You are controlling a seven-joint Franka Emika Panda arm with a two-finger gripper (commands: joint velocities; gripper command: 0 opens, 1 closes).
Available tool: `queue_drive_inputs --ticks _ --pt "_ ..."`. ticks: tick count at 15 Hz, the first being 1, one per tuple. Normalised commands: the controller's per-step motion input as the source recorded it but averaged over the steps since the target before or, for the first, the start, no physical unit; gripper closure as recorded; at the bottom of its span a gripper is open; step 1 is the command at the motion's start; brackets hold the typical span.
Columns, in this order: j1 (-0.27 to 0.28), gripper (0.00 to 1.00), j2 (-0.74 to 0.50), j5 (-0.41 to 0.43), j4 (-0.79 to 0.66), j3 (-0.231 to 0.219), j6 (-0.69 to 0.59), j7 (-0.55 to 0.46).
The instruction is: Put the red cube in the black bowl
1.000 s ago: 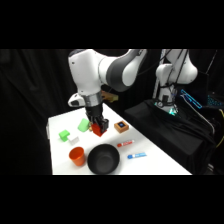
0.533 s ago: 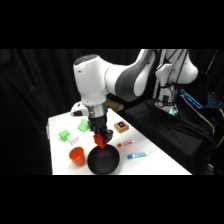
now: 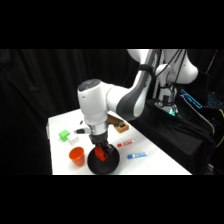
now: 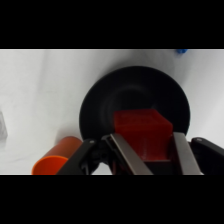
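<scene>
The black bowl (image 3: 104, 162) stands near the table's front edge. In the wrist view the black bowl (image 4: 102, 107) fills the middle, seen from straight above. My gripper (image 3: 101, 151) hangs just over the bowl's inside, shut on the red cube (image 3: 102, 153). The red cube (image 4: 142, 130) sits between my two fingers (image 4: 124, 155), above the bowl's floor; whether it touches the floor I cannot tell.
An orange-red cup (image 3: 76, 156) stands just left of the bowl, also the orange-red cup (image 4: 56, 158) in the wrist view. A green block (image 3: 63, 135) lies further back left. A brown block (image 3: 120, 127) and blue and red markers (image 3: 136, 155) lie to the right.
The arm has carried the red cube forward and down, from behind the bowl to right over its inside.
</scene>
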Motion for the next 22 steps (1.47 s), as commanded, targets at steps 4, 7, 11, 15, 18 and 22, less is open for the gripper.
queue_drive_inputs --ticks 4,7,11,15,18,22 --pt "0.032 0.23 0.22 -0.005 0.23 0.007 0.13 0.07" --pt "0.054 0.01 0.14 -0.054 0.2 -0.033 0.09 0.09" --pt "0.067 0.0 -0.05 -0.074 0.06 -0.019 -0.09 0.06" --pt "0.047 0.0 -0.31 -0.036 -0.06 0.013 -0.35 0.07" --pt "0.005 0.0 -0.44 0.017 -0.05 0.037 -0.46 0.06" --pt "-0.018 0.0 -0.36 0.061 0.07 0.041 -0.47 0.04"
